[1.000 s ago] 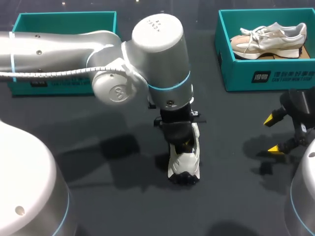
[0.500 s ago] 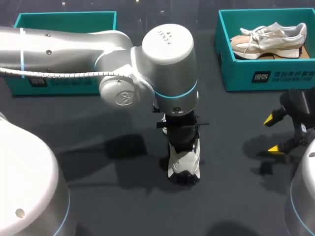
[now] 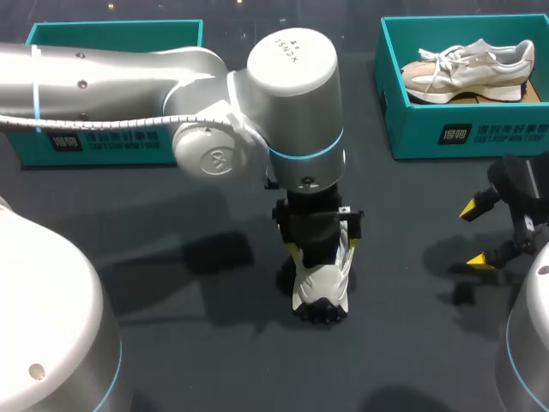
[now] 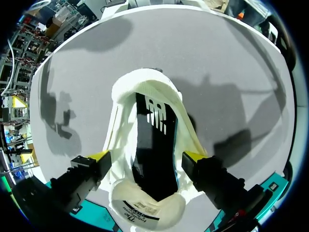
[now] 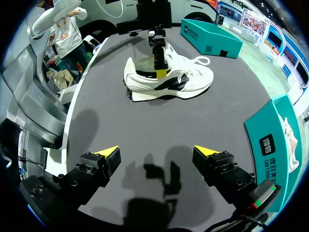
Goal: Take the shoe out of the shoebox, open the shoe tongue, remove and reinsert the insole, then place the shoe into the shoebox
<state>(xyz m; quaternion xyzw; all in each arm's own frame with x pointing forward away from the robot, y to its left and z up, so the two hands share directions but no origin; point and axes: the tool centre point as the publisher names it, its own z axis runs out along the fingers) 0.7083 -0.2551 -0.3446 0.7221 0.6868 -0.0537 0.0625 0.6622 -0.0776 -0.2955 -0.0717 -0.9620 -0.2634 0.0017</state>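
Observation:
A white shoe (image 3: pixel 322 290) with a black sole stands on the dark table near the middle, also in the right wrist view (image 5: pixel 169 79). My left gripper (image 3: pixel 319 249) hangs right over its opening, open, one yellow tip on each side of the shoe. In the left wrist view the left gripper (image 4: pixel 146 155) straddles the shoe (image 4: pixel 145 82); a black insole (image 4: pixel 154 159) lies inside and the tongue (image 4: pixel 145 210) is folded back. My right gripper (image 3: pixel 476 233) stands open over the table at the right, empty, with the same right gripper (image 5: pixel 157 152) well short of the shoe.
A teal shoebox (image 3: pixel 446 133) at the back right holds a second, beige and white shoe (image 3: pixel 467 73). Another teal box (image 3: pixel 111 39) stands at the back left, partly behind my left arm. In the right wrist view a teal box (image 5: pixel 210 36) lies beyond the shoe.
My left gripper has gone from shut inside the shoe's opening to wide open, its fingers now outside the shoe's sides. The left arm shifted slightly right. The right arm has not moved.

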